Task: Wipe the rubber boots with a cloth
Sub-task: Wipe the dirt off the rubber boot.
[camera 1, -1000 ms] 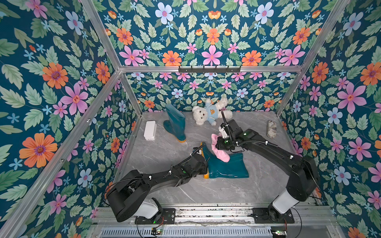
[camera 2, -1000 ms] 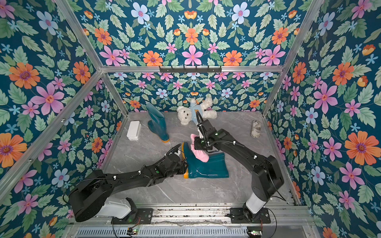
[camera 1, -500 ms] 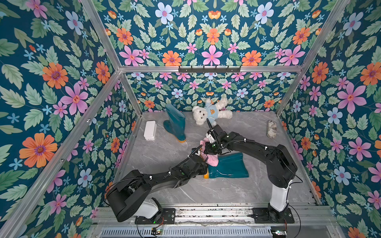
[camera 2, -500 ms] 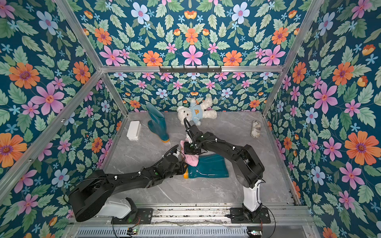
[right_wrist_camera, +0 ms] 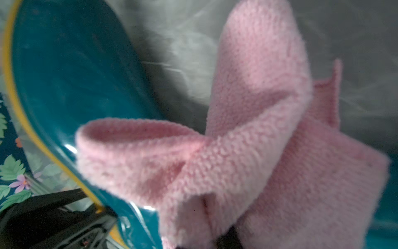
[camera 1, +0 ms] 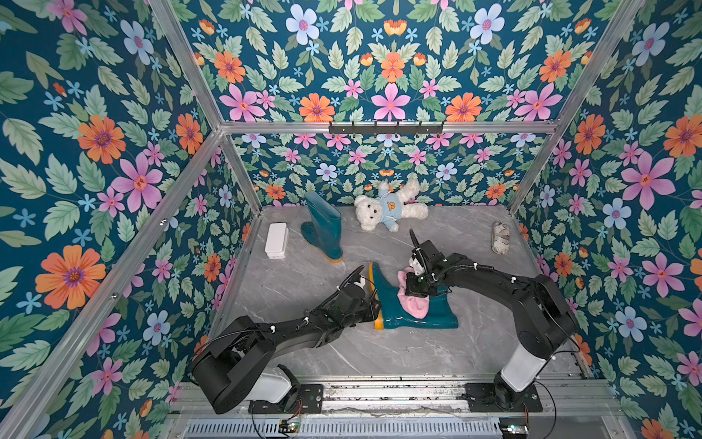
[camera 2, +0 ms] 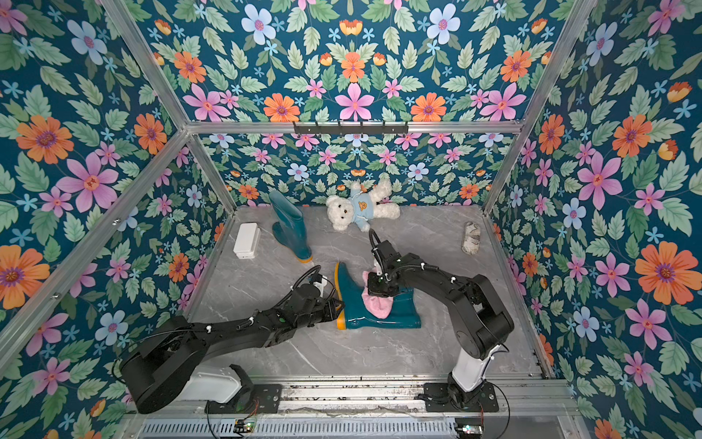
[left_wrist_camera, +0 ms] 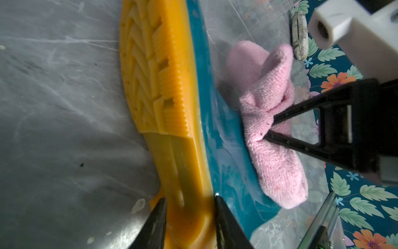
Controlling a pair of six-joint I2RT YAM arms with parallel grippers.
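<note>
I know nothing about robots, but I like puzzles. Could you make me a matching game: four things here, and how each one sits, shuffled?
1. pink cloth
2. near boot
3. far boot
4. teddy bear

A. standing on its sole beside the white box
B. pinched in the jaws of the right arm, draped over a boot
C. lying flat in a blue top
D. on its side, sole gripped in the jaws of the left arm

Pairs: 1-B, 2-D, 3-A, 4-C

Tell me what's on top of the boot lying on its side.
The pink cloth drapes over the boot, pinched by the right gripper. The teal surface beneath the cloth is hidden.
</note>
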